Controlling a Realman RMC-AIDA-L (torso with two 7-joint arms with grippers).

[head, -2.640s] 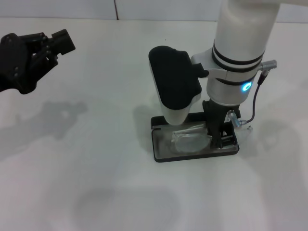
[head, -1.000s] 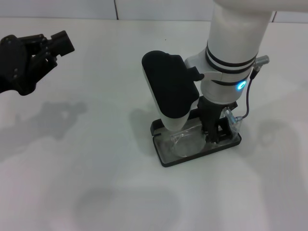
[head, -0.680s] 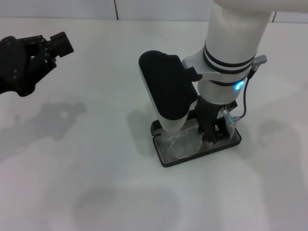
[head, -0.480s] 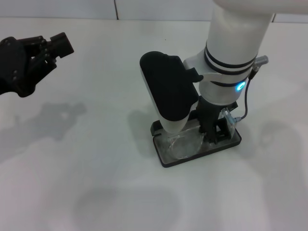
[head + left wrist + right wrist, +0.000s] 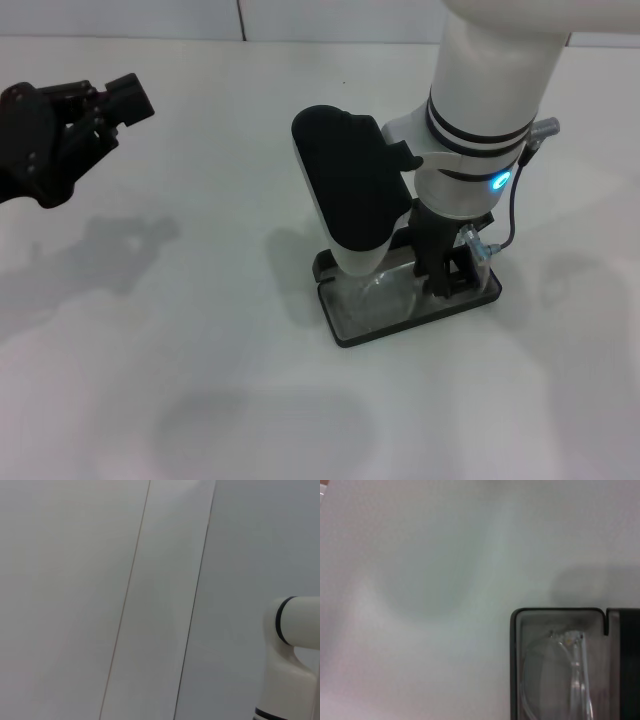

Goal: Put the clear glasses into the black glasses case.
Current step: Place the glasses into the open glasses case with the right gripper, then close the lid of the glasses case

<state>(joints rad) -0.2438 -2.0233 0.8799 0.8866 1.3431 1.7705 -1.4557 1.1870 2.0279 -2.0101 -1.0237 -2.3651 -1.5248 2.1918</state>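
Observation:
The black glasses case point(image 5: 345, 318) lies open on the white table, turned at a slant. The clear glasses point(image 5: 378, 300) rest in its grey tray, and one end point(image 5: 482, 246) sticks up over the case's right side. My right gripper point(image 5: 444, 277) reaches down into the right part of the case and is shut on the clear glasses there. The right wrist view shows a corner of the case point(image 5: 515, 670) with a clear lens and folded arm point(image 5: 555, 680) inside. My left gripper point(image 5: 72, 128) hangs parked at the far left, well above the table.
The white right arm and its black wrist housing point(image 5: 350, 185) hide the back of the case and its lid. The left wrist view shows only a pale panelled wall point(image 5: 125, 605) and part of the right arm point(image 5: 292, 650).
The case and glasses have swung counter-clockwise under the right gripper, the right end going farther from me. In the last half second almost nothing has moved. The left gripper drifted slightly.

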